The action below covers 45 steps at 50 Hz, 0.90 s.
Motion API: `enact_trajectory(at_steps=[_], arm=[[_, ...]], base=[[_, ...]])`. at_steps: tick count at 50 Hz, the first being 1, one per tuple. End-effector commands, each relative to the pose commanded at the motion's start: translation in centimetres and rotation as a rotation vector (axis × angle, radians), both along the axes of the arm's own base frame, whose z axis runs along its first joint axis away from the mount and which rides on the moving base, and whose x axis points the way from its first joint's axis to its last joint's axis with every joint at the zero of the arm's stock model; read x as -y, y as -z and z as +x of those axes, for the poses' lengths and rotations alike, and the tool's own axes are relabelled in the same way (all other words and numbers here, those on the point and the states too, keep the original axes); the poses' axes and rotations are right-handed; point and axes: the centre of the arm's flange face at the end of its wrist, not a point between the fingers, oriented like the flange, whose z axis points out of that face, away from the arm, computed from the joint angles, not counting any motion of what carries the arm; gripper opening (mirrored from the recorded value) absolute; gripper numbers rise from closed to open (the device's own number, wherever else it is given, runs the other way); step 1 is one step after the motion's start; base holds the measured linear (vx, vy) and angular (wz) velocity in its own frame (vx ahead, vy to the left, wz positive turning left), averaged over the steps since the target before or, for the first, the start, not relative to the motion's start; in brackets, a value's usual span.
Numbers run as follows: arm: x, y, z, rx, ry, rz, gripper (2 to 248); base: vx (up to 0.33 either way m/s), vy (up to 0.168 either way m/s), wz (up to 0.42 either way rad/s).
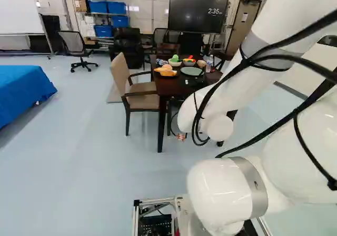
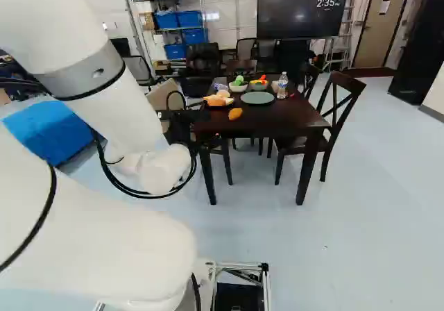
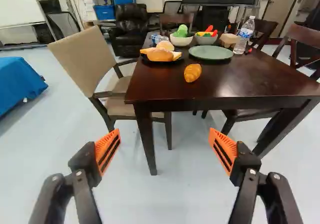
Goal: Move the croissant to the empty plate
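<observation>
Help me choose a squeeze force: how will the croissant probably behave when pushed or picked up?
The croissant would probably rock or roll if nudged, being rounded and lying loose on the flat table. Its even orange colour suggests a moulded toy, so probably light and fairly firm. Its smooth-looking skin may be slightly slippery.

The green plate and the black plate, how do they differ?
The green plate is empty; the black plate carries bread-like food. The green plate shows its face openly; the black plate is mostly covered. The black plate lies nearer the armchair than the green plate. Both rest on the table.
</observation>
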Motion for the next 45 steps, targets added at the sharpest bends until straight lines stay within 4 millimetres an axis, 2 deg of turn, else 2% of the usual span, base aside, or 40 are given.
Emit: enact_trajectory(at_steps=[45], arm=[[0.00,0.00,0.00,0.000,0.000,0.000,237]], base=[[0.130,-0.013,-0.017]])
